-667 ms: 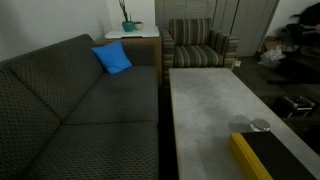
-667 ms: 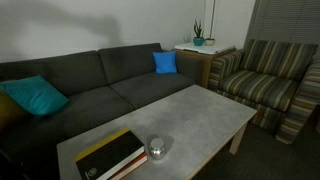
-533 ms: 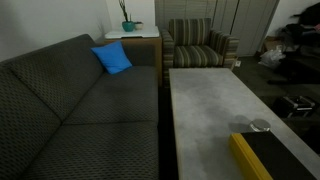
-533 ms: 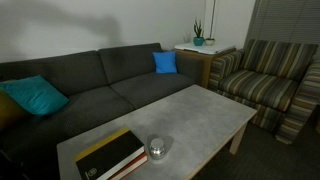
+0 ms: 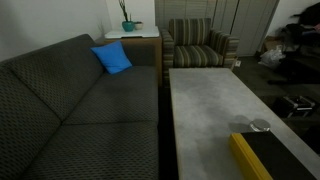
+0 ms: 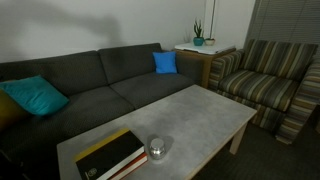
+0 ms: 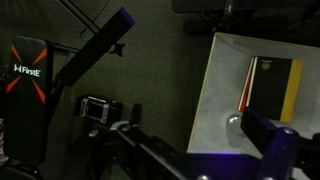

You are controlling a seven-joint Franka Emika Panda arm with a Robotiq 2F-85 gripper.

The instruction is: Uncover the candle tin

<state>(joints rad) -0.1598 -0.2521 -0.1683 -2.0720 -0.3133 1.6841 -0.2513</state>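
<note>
The candle tin (image 5: pixel 260 126) is a small round silvery tin with its flat lid on. It stands on the grey coffee table (image 5: pixel 205 95), right beside a long black book with a yellow edge (image 5: pixel 268 158). Both also show in an exterior view: the tin (image 6: pixel 158 149) and the book (image 6: pixel 110 155). In the wrist view my gripper (image 7: pixel 198 128) hangs high above the floor beside the table (image 7: pixel 222 70), its jaws apart and empty. The tin (image 7: pixel 233 124) lies just past one purple-lit finger (image 7: pixel 275 140). The arm does not show in either exterior view.
A dark grey sofa (image 6: pixel 90 85) with blue cushions (image 6: pixel 165 62) runs along the table. A striped armchair (image 6: pixel 265 85) and a side table with a plant (image 6: pixel 198 42) stand at the far end. A black bench (image 7: pixel 25 85) is on the floor.
</note>
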